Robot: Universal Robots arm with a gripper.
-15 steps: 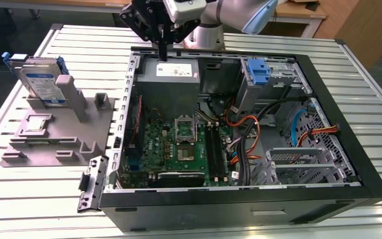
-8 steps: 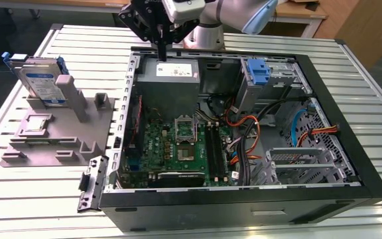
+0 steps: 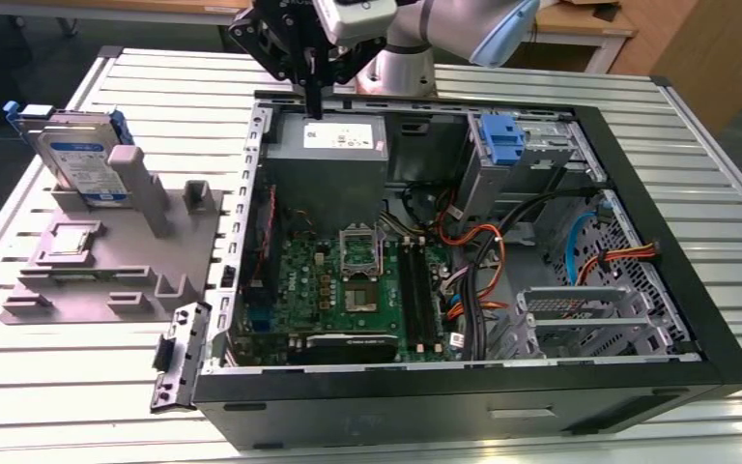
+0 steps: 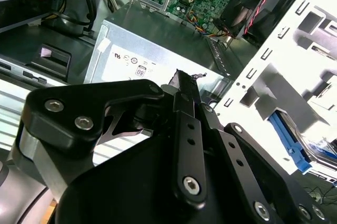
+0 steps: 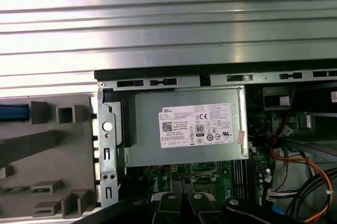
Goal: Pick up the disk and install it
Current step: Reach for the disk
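Claw point(image 3: 313, 108) is pinched together, empty, over the PSU point(image 3: 332, 140) in the case point(image 3: 410, 406); disk point(image 3: 81, 157) stands upright outside the case, off to the exterior view's left.

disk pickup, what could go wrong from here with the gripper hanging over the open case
1. The gripper hangs low over the power supply, apart from the disk. Moving sideways toward it without rising could clip the case wall.
2. The disk stands upright in the grey fixture, so an off-centre grip may tilt or jam it.
3. Loose cables near the drive bay could snag during installation.
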